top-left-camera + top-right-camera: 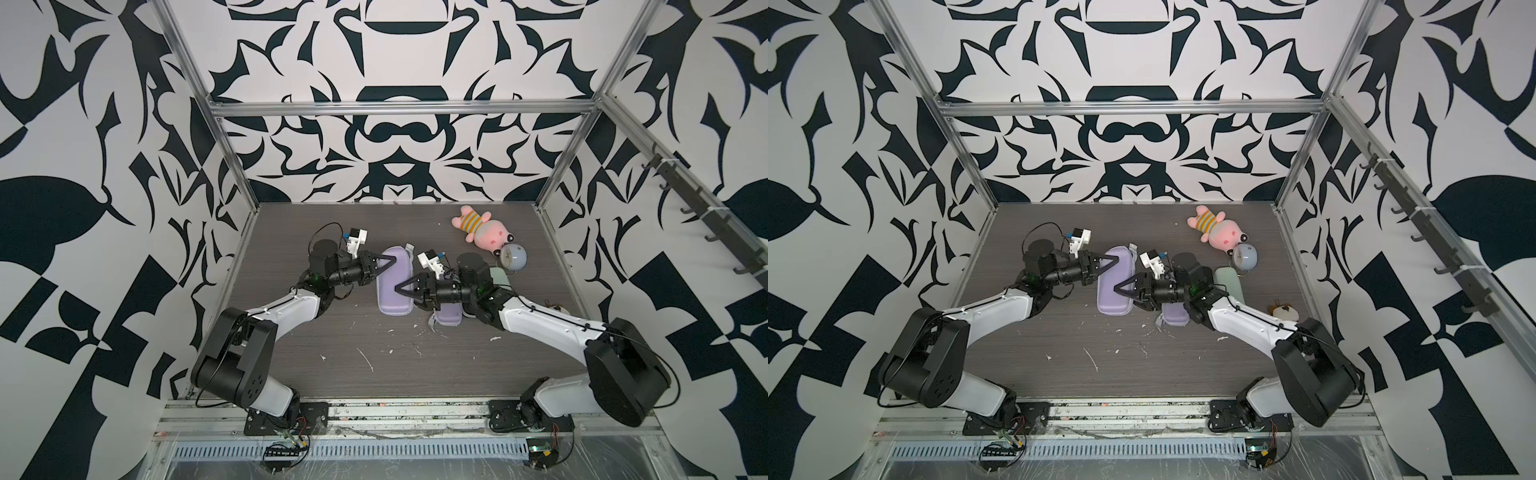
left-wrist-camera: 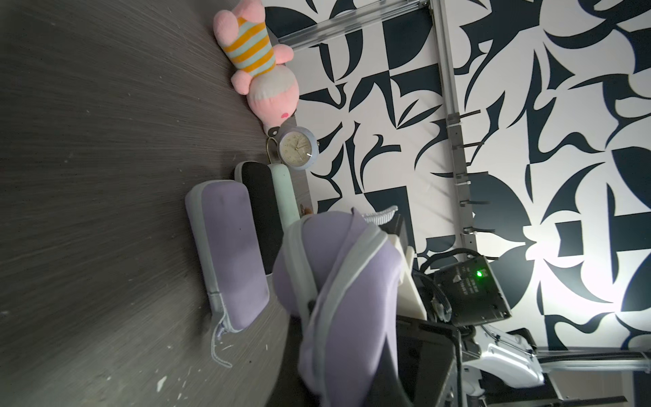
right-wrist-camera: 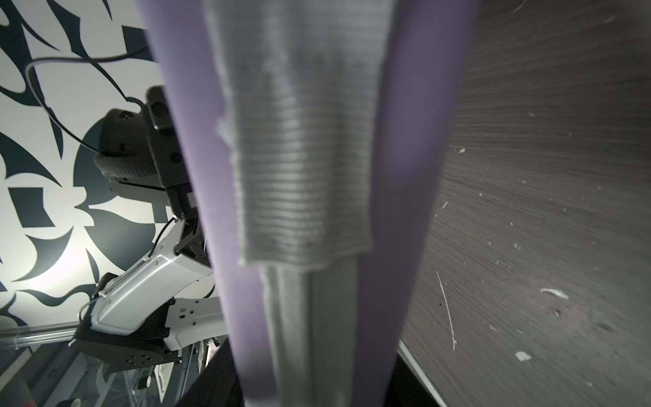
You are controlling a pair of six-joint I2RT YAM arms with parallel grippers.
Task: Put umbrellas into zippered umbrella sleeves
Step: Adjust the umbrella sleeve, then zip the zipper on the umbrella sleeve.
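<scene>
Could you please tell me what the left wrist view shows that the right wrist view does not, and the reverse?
Only the left wrist view: the plush toy, the clock, and a second lilac sleeve, a black sleeve and a mint sleeve side by side.
Only the right wrist view: the left arm, a ribbed grey strip on the near lilac sleeve, and a long white scratch on the table.
Both: the near lilac sleeve, close up, and the dark table.
</scene>
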